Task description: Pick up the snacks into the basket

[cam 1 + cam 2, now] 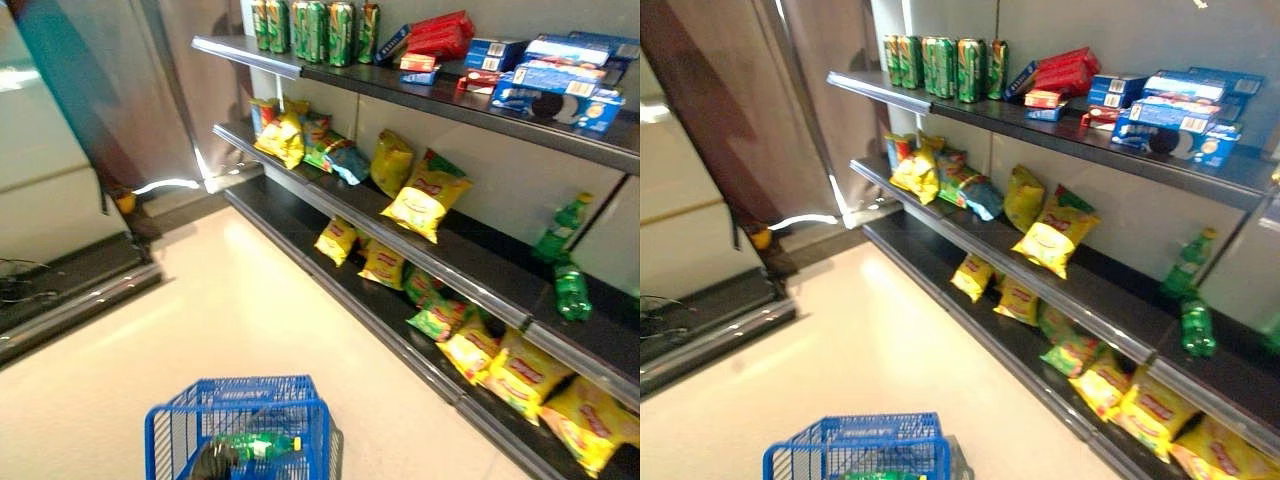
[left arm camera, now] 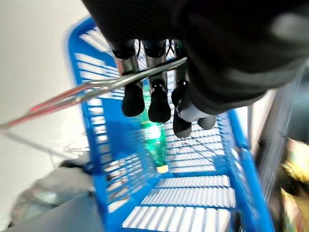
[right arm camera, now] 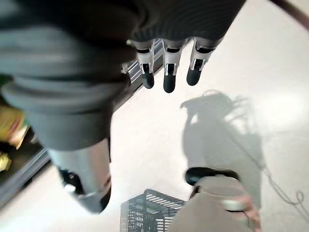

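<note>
Hanging from the left robot hand (image 2: 159, 92) is a blue basket (image 1: 170, 425): its curled fingers (image 2: 133, 99) hook round the thin metal handle (image 2: 96, 89), and the basket sits straight below that hand. Inside, on the slatted bottom, a green bottle (image 2: 153, 140) lies on its side under the fingertips, not touching them. From the head views the dark cover of the left robot hand (image 1: 212, 460) shows at the basket's near rim, just beside the bottle (image 1: 255, 445).

The right robot hand (image 3: 166, 67) hangs over the pale floor (image 3: 217, 53) with its fingers (image 3: 169, 79) loosely straight and holding nothing.

Well apart from both hands, off to the right-hand side, stand the shelves (image 1: 470, 105). The snacks rest there: yellow chip bags (image 1: 425, 200) lean on the middle shelf, more yellow bags (image 1: 520, 375) and a green bag (image 1: 437, 318) lie along the bottom shelf. Green cans (image 1: 310, 30) stand in a row on the top shelf beside red boxes (image 1: 440, 35) and blue boxes (image 1: 560, 80). Two green bottles (image 1: 562, 230) are on the middle shelf farther along, one upright and one lying down.
</note>
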{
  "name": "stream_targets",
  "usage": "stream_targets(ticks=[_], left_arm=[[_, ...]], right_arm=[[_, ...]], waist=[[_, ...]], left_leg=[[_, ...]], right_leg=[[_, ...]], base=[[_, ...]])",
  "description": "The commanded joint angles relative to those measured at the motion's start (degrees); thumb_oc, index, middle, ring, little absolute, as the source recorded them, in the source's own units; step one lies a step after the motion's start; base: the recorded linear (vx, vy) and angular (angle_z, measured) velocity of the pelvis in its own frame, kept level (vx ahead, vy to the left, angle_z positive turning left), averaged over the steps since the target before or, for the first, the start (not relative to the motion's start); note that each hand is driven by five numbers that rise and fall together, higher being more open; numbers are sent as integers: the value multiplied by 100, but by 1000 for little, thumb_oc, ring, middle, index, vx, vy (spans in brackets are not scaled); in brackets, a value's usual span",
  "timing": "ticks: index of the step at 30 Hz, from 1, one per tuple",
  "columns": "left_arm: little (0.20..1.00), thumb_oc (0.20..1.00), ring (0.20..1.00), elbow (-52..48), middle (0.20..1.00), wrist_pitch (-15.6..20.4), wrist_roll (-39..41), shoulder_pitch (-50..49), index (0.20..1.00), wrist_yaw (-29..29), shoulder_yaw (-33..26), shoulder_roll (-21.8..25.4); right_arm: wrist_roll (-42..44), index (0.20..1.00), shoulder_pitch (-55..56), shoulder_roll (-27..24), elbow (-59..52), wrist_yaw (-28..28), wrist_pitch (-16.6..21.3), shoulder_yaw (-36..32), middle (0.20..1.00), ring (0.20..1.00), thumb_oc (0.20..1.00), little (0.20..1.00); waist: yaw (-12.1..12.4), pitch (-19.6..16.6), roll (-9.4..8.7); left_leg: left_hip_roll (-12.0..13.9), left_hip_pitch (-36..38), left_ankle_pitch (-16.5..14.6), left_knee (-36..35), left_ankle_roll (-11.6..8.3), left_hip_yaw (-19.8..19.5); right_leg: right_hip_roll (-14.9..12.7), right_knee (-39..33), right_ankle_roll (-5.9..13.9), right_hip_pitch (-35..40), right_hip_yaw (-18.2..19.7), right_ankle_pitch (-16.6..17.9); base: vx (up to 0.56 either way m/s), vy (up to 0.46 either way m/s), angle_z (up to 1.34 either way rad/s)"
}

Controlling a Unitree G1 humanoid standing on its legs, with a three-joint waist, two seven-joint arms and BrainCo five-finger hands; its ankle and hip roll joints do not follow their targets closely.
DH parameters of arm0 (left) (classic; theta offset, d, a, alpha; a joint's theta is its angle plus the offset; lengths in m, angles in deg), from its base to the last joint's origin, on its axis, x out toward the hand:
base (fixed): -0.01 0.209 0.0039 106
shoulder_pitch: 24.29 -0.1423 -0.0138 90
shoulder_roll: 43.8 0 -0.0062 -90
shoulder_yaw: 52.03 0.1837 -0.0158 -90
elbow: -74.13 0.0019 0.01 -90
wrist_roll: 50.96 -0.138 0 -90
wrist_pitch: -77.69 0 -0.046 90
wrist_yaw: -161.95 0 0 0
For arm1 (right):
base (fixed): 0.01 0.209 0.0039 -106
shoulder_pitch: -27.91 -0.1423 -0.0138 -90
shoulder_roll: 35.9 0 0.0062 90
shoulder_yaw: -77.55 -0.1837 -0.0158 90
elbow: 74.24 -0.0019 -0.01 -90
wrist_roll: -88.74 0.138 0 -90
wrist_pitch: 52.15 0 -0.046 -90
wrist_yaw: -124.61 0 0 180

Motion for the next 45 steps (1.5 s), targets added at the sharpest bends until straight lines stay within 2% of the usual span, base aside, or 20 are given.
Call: stream_targets(ticks=[1,5,8,9,12,18,20,22,23,26,27,28,29,30,32,34,35,37,42,45], left_arm=[[200,200,200,-94,200,-45,-160,-119,200,35,63,312],[200,200,200,-3,200,-114,-201,-287,200,3,-18,267],[200,200,200,32,200,-125,-251,-319,200,2,-20,288],[200,200,200,75,200,-132,-247,-288,200,21,-21,302],[200,200,200,65,200,-131,-184,-210,200,50,16,301],[200,200,200,-6,200,-115,-78,-28,200,203,29,238],[200,200,200,1,200,-122,-93,-3,200,231,23,242],[200,200,200,-30,200,-101,-142,-14,200,218,53,292],[200,200,200,-30,200,-100,-142,-15,200,218,54,295],[200,200,200,-71,200,-104,-158,-1,200,145,78,424],[200,200,200,-142,200,-104,-175,-1,200,115,100,456],[200,200,200,-209,200,-110,-196,-10,200,84,108,499],[200,200,200,-323,200,-103,-290,-42,200,33,136,594],[200,200,200,-322,200,-103,-291,-41,200,33,135,593],[200,200,200,-301,200,-107,-340,-61,200,-17,121,639],[200,200,200,-241,200,-122,-300,-47,200,-32,86,647],[200,200,200,-184,200,-103,-342,15,200,-24,136,610],[200,200,200,-58,200,-101,-369,89,200,-27,158,553],[200,200,200,38,200,-58,-479,88,200,-34,226,449],[200,200,200,138,200,-75,-472,-1,200,28,164,373]], right_arm=[[-109,1000,6,-317,-342,39,142,-12,1000,1000,1000,1000],[-231,1000,-36,-419,-302,76,112,-92,1000,1000,1000,1000],[-289,1000,-42,-424,-314,86,111,-96,1000,1000,1000,1000],[-249,1000,-115,-423,-335,134,126,-174,1000,1000,1000,1000],[-190,1000,-208,-424,-378,180,146,-221,1000,1000,1000,1000],[-75,1000,-465,-433,-596,210,171,-139,1000,1000,1000,1000],[-125,1000,-491,-388,-584,195,140,-158,1000,1000,1000,1000],[-166,1000,-440,-308,-595,181,96,-213,1000,1000,1000,1000],[-166,1000,-438,-305,-597,181,96,-213,1000,1000,1000,1000],[-85,1000,-365,-201,-542,184,67,-334,1000,1000,1000,1000],[-138,1000,-341,-211,-568,172,48,-304,1000,1000,1000,1000],[-166,1000,-335,-225,-621,166,48,-293,1000,1000,1000,1000],[-68,1000,-323,-186,-709,159,69,-326,1000,1000,1000,1000],[-68,1000,-324,-187,-709,159,69,-326,1000,1000,1000,1000],[20,1000,-244,-123,-703,120,117,-318,1000,1000,1000,1000],[134,1000,-208,-93,-676,112,142,-314,1000,1000,1000,1000],[125,1000,-213,-97,-620,133,141,-272,1000,1000,1000,1000],[139,1000,-216,-92,-571,174,133,-282,1000,1000,1000,1000],[70,1000,-135,-107,-542,159,112,-295,1000,1000,1000,1000],[-86,1000,-109,-152,-560,147,80,-196,1000,1000,1000,1000]], waist=[[46,253,-36],[135,302,91],[158,283,134],[186,277,179],[187,270,207],[269,342,55],[307,282,2],[315,181,-188],[331,181,-199],[284,116,-304],[233,106,-246],[200,142,-199],[60,249,-82],[63,241,-77],[-95,300,-6],[-217,371,-23],[-352,437,-114],[-511,446,-111],[-572,359,-91],[-578,207,3]], left_leg=[[39,182,177,100,-60,216],[154,21,303,-29,30,965],[255,23,452,-314,15,1062],[375,-17,685,-684,-57,1066],[525,-156,919,-990,-132,1132],[878,-959,855,-916,-180,2042],[844,-982,879,-570,-143,2219],[595,-1059,539,150,20,2466],[591,-1063,525,167,26,2486],[411,-828,181,309,259,2683],[361,-678,148,238,340,2664],[338,-531,111,195,394,2645],[327,-198,27,68,484,2582],[333,-206,37,59,483,2583],[388,123,-82,-92,518,2440],[340,396,-202,-152,511,2287],[220,674,-343,-199,458,2047],[210,953,-445,-297,433,1779],[307,1297,-652,-69,259,1382],[571,1505,-407,266,34,1285]], right_leg=[[-391,-1119,873,419,-10,559],[-475,-1062,765,621,-581,351],[-485,-991,719,646,-860,241],[-484,-980,717,637,-1093,170],[-524,-1008,750,655,-1289,115],[-823,-1082,919,1093,-1124,-125],[-1011,-1099,1049,1342,-1086,-156],[-1500,-757,1239,1381,-873,216],[-1510,-748,1245,1373,-854,210],[-1903,-8,1242,1141,-584,1354],[-1962,324,1146,977,-549,1690],[-1935,595,1079,815,-498,1836],[-1622,950,991,477,-363,1686],[-1615,941,990,468,-362,1698],[-992,1025,905,-15,-264,953],[-642,579,938,-481,-334,691],[-660,-546,1047,-588,-345,824],[-612,-1277,1178,-786,-97,1076],[-798,-1273,1209,-673,-130,1238],[-754,-910,1063,-571,-359,1195]], base=[[17,-188,127],[40,-106,131],[39,-84,118],[25,-29,57],[59,10,89],[286,159,66],[456,296,-6],[440,302,-88],[336,230,-84],[399,293,-59],[418,368,-56],[526,418,-47],[386,290,-34],[414,253,-52],[358,127,-50],[512,30,-27],[614,-96,5],[469,-105,55],[362,-211,87],[378,-277,112]])
